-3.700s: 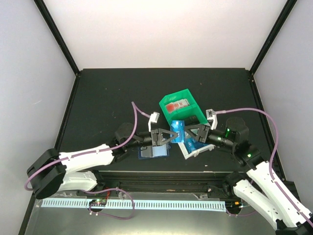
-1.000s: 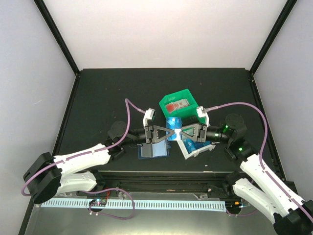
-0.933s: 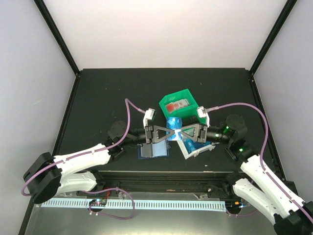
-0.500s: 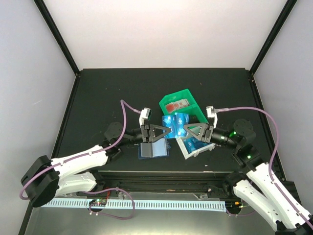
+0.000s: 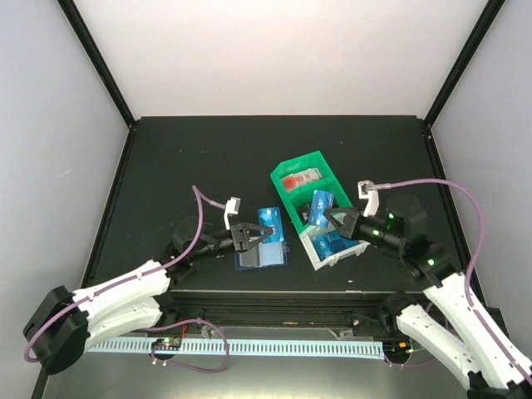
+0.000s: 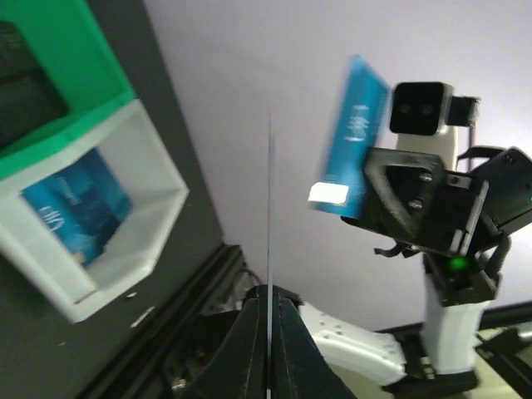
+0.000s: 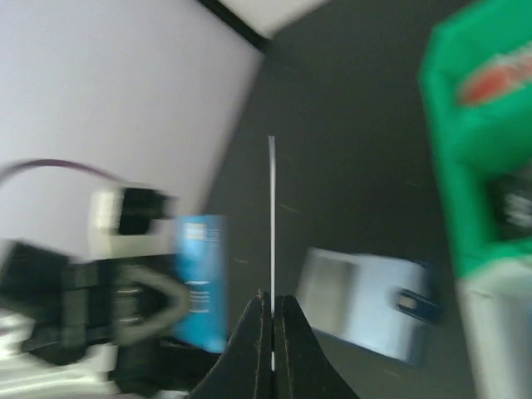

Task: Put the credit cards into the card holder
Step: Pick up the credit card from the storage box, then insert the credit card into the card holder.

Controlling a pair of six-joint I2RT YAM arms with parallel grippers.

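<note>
Top view, left gripper [image 5: 256,233]: I see it pinching a thin bright blue plastic card [image 5: 268,222], raised over the far edge of the card holder.
Top view, card holder [image 5: 262,257]: flat blue wallet-like pouch on the black table [image 5: 166,166], just left of the white plastic bin [image 5: 314,256].
Top view, right gripper [image 5: 331,215]: clamped on a second blue card [image 5: 322,204], where the green plastic bin [image 5: 291,199] meets the white one.
Top view, white bin: a third blue card [image 5: 331,245] lies inside.
Left wrist view: my fingers are pressed on the card, seen edge-on.
Right wrist view: blurred; same edge-on grip, with the card holder [image 7: 366,303] below.
</note>
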